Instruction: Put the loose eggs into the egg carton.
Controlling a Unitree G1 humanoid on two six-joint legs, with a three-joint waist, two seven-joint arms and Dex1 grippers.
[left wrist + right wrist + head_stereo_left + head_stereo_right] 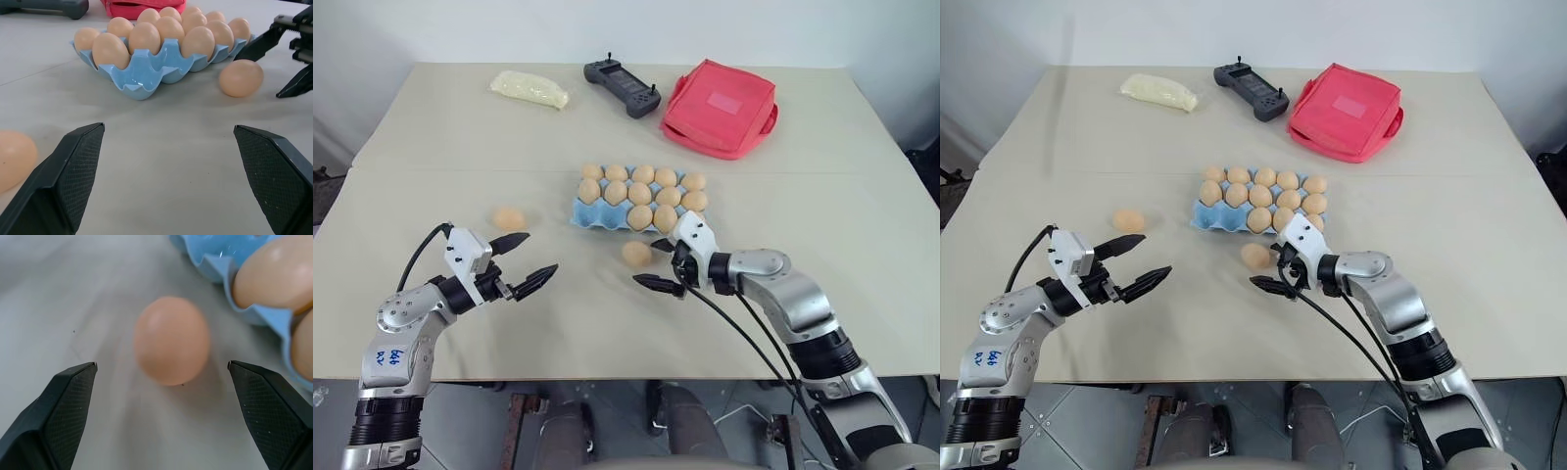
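1. The egg carton sits mid-table, light blue and lidless. Most cups hold eggs; the near-left corner cup is empty.
2. Two loose eggs lie on the cloth. The near egg rests just in front of the carton's near edge, apart from it. The far-left egg lies well to the carton's left.
3. The right gripper has its fingers spread wide, holding nothing. It points toward the near egg, one finger on each side of it; the right wrist view shows the egg centred between the open fingers, with no contact visible.
4. The left gripper is also spread wide and empty. It hovers over bare table, just near-side of the far-left egg and not touching it.
5. Surroundings, all along the far side of the table and well apart from the eggs: a pale yellow packet at far left, a dark handheld controller in the middle, a red fabric pouch at far right.
6. Obstructions: the carton's near scalloped edge stands close beside the near egg, right of the right gripper's line of approach.
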